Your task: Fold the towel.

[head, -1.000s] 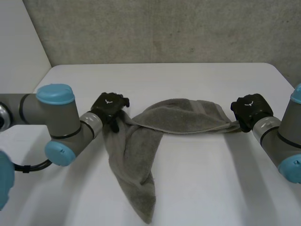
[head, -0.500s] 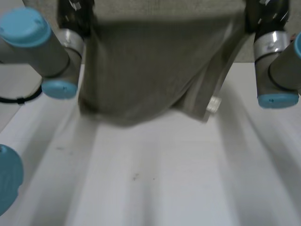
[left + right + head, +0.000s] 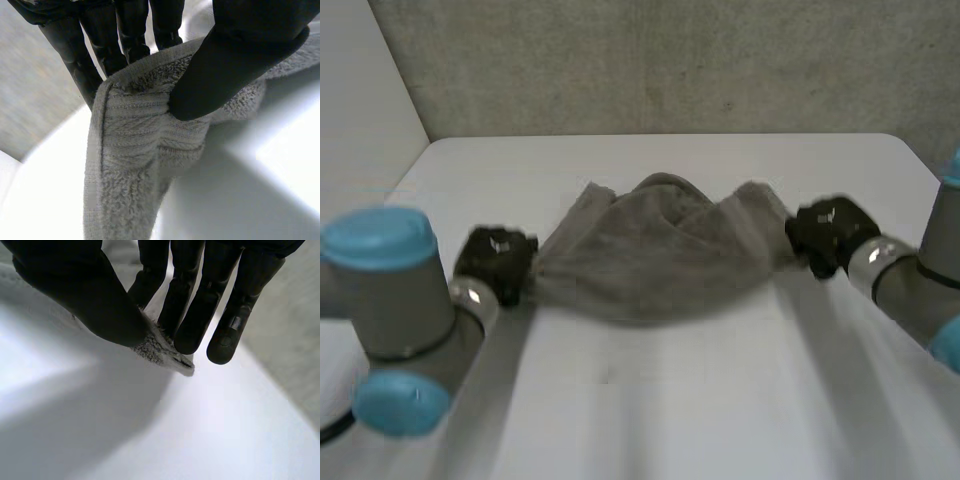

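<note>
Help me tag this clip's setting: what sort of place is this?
Probably a robotics lab bench, not a home: bare white table, rough grey wall behind it, and the robot's left hand and right hand each pinching a grey towel.

You have one white table (image 3: pixel 660 400) with rounded far corners. A single grey towel (image 3: pixel 655 265) is held over it, bunched into a wide, rumpled shape across the middle. Its near edge curves toward the table's front.
</note>
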You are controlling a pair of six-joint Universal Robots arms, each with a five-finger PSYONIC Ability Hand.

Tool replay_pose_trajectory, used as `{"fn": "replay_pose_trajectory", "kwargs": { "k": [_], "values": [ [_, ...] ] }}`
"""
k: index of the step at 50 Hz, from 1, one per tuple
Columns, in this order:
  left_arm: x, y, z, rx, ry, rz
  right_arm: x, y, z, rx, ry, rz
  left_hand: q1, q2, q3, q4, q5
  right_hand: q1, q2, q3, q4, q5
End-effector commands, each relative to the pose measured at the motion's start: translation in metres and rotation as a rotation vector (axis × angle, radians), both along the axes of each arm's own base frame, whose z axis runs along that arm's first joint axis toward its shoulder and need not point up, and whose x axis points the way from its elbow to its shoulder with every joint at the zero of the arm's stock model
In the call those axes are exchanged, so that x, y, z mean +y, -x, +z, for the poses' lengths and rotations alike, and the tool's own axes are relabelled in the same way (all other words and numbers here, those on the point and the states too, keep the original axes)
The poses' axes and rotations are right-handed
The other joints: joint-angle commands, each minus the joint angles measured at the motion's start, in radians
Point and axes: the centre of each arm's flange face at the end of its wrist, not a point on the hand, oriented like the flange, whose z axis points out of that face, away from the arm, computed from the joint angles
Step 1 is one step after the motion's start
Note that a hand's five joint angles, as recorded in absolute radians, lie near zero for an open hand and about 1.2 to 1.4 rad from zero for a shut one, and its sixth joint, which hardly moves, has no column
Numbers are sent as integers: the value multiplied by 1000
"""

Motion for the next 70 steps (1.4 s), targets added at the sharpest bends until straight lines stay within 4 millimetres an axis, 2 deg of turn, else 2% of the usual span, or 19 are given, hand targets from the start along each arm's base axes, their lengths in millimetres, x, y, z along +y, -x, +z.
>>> {"fn": "replay_pose_trajectory", "kwargs": {
  "k": [1,3,5,17,23,29,32,34,39,40,42,43,45,46,48,53,59,64,70],
  "values": [
    [30,-2,-33,-31,-55,-32,27,16,-23,47,-101,-15,216,152,155,151,190,14,203,205,200,228],
    [30,-3,-35,-25,-43,-30,27,19,-23,44,-78,-24,89,25,28,24,63,14,203,205,200,228],
    [25,-3,-36,-5,-1,-21,23,27,-22,35,-41,-51,-323,-387,-384,-388,-349,14,203,205,200,228],
    [29,-8,-40,7,23,-16,7,42,-19,21,17,-118,-465,-530,-527,-530,-492,14,203,205,200,228],
    [34,-16,-48,-10,-12,2,2,47,-17,-39,11,-171,-436,-501,-498,-501,-462,14,203,205,200,228],
    [32,-28,-53,-21,-34,40,1,47,-13,-55,14,-178,243,178,181,178,217,14,203,205,200,228],
    [33,-31,-50,-20,-30,47,2,46,-6,-51,35,-170,245,180,183,180,218,14,203,205,200,228],
    [33,-31,-41,-8,-2,46,2,46,0,-48,51,-169,245,180,183,180,218,14,203,205,200,228],
    [31,-29,31,36,217,29,12,46,49,-20,94,-148,245,180,183,180,218,14,203,205,200,228],
    [31,-29,31,36,218,29,12,46,49,-20,94,-148,245,180,183,180,218,14,203,205,200,228],
    [38,-24,80,62,345,-27,19,45,88,-24,136,-137,245,180,183,180,218,14,203,205,200,228],
    [38,-24,81,63,346,-27,19,45,88,-24,136,-137,245,180,183,180,218,14,203,205,200,228],
    [50,-22,122,84,406,-89,26,44,131,-38,205,-132,245,180,183,180,218,14,203,205,200,228],
    [50,-22,123,84,407,-89,26,44,131,-38,206,-132,245,180,183,180,218,14,203,205,200,228],
    [56,-23,143,95,426,-110,33,45,172,-56,290,-132,245,180,183,180,218,14,203,205,200,228],
    [63,-26,186,89,406,-121,45,47,210,-69,370,-131,245,180,183,180,218,14,203,205,200,228],
    [49,-23,186,73,366,-113,43,45,200,-45,307,-118,245,180,183,180,218,14,203,205,200,228],
    [7,-18,134,15,210,-90,18,23,136,45,120,-61,245,180,183,180,218,14,203,205,200,228],
    [-28,-14,83,-29,77,-73,-6,14,88,80,9,-39,245,180,183,180,218,14,203,205,200,228]
  ]
}}
